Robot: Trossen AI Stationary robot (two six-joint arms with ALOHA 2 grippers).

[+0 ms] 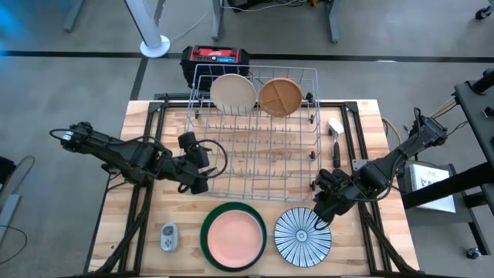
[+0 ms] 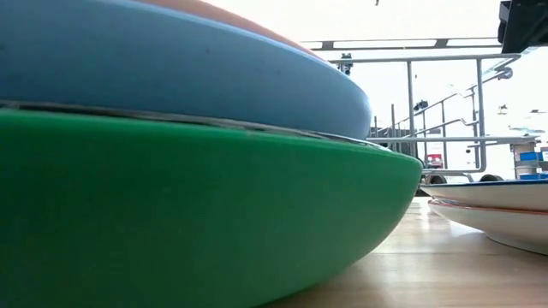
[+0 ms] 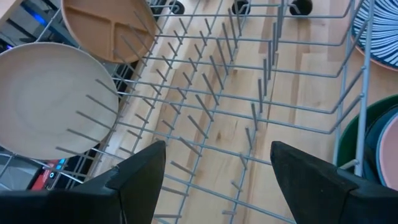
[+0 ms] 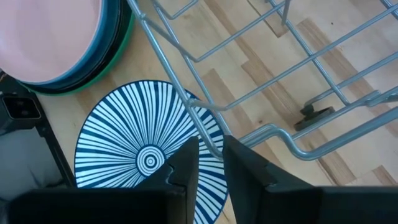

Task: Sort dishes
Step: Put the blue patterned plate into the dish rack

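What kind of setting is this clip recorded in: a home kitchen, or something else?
Probably a lab or workshop, not a kitchen. The wooden table stands on a bare grey floor among metal equipment frames, and the wire rack sits on the tabletop with no sink in view.

Carrying the wire rack (image 1: 255,147) on the middle of the counter (image 1: 139,224), toward the back. Holding two plates upright, side by side in the rack's back row: the left upright plate (image 1: 232,92) and the right upright plate (image 1: 280,96). Keeping the dish stack (image 1: 234,236) before the rack at the front edge, the lone plate (image 1: 302,236) just right of it, and the small gadget (image 1: 168,237) left of it. Positioning the left claw (image 1: 202,164) at the rack's left side and the right claw (image 1: 320,207) at its front right corner.
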